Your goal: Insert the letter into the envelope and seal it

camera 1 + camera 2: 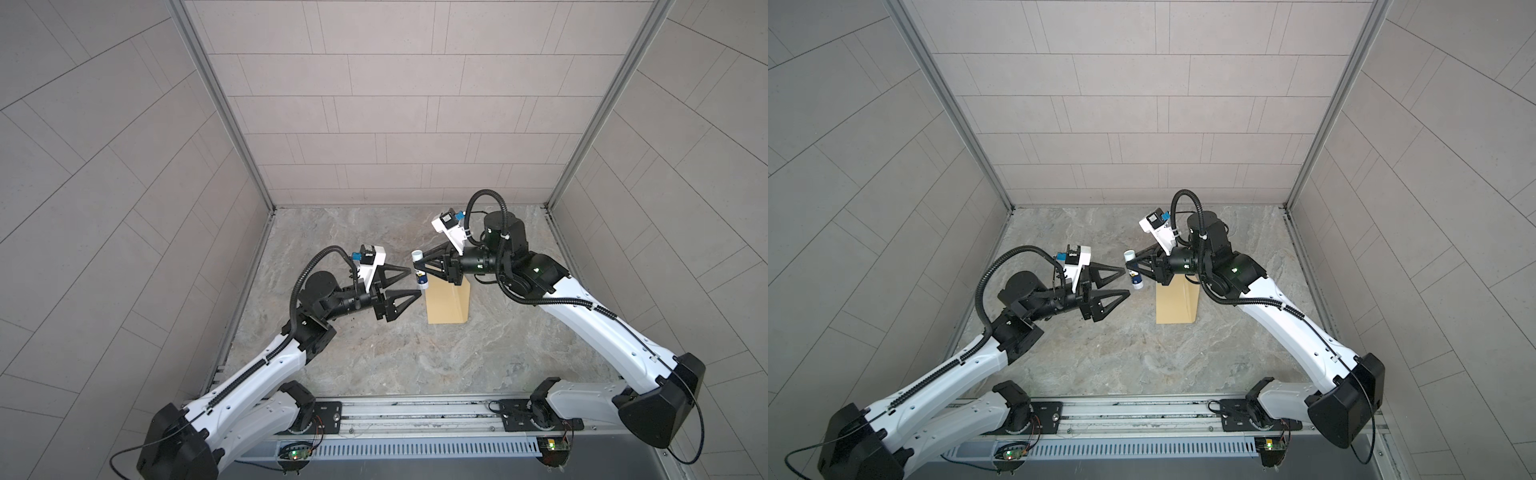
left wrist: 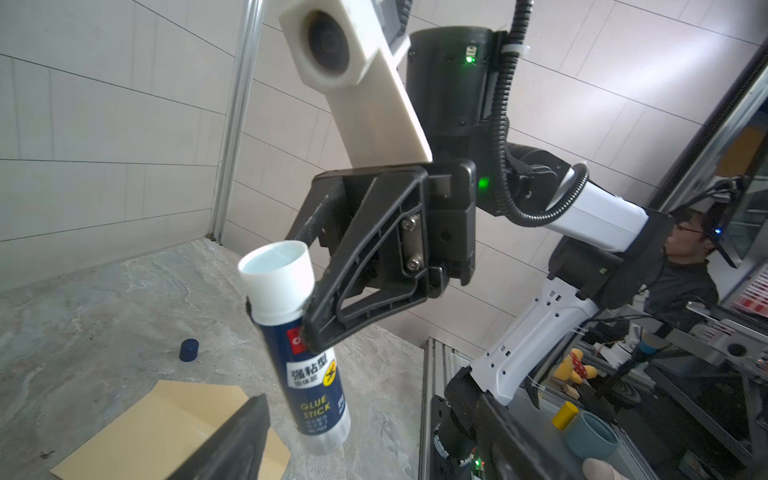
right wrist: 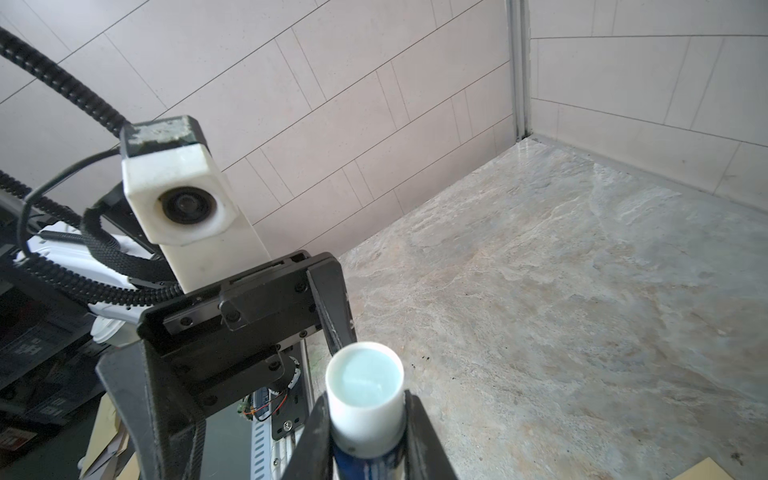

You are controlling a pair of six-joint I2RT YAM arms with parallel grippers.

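The yellow-tan envelope (image 1: 446, 307) (image 1: 1177, 305) (image 2: 166, 419) lies flat on the marble table, mid-right. The letter is out of view. Above the envelope's far end, my right gripper (image 1: 420, 266) (image 1: 1136, 268) (image 3: 365, 419) is shut on an uncapped blue-and-white glue stick (image 1: 419, 270) (image 1: 1133, 272) (image 2: 303, 357) (image 3: 365, 395), held just below its white collar, glue end up. My left gripper (image 1: 415, 281) (image 1: 1126, 281) stands open right beside the stick's lower half, holding nothing. Both of its fingers (image 2: 237, 440) show in the left wrist view.
A small dark blue cap (image 2: 189, 350) stands on the table beyond the envelope. Tiled walls close in the table on three sides. A metal rail (image 1: 415, 415) carrying the arm bases runs along the front edge. A person (image 2: 685, 266) sits outside the enclosure.
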